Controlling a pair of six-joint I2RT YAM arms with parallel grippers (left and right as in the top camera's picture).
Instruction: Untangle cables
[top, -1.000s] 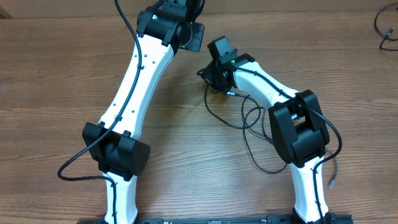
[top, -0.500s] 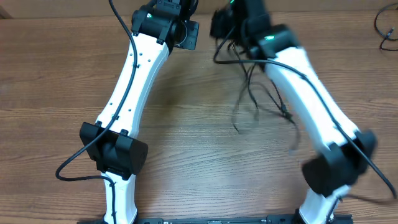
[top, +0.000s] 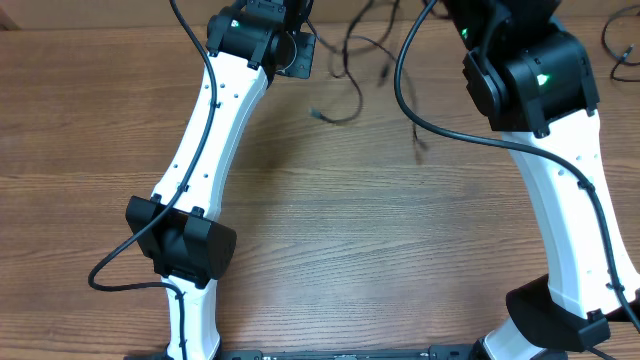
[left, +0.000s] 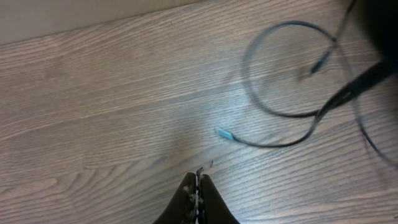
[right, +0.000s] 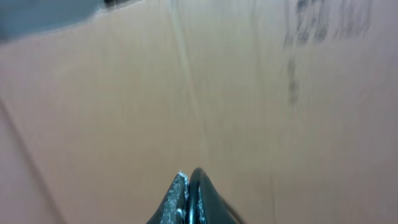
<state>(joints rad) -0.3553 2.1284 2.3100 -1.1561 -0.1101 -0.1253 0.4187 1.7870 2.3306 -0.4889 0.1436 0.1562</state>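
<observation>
The cables (top: 352, 98) are thin black cords that hang in loose loops near the table's far edge, right of my left wrist. One plug end (top: 316, 113) trails low and another (top: 420, 150) dangles further right. In the left wrist view a cable loop (left: 280, 112) and a light-tipped plug (left: 224, 133) lie ahead of my left gripper (left: 198, 178). It is shut, with only a tiny dark wisp at its tip. My right gripper (right: 188, 175) is raised high and shut on a black cable (right: 198, 174) that curls over one finger.
My right arm (top: 530, 80) is lifted close to the overhead camera and hides the far right of the table. Its thick black wire (top: 400, 75) arcs beside the cables. Another thin cord (top: 620, 45) lies at the far right edge. Blurred brown cardboard (right: 249, 93) fills the right wrist view.
The right arm has swung up and toward the far edge, pulling the cables from the table's middle up with it. The left arm has barely moved.
</observation>
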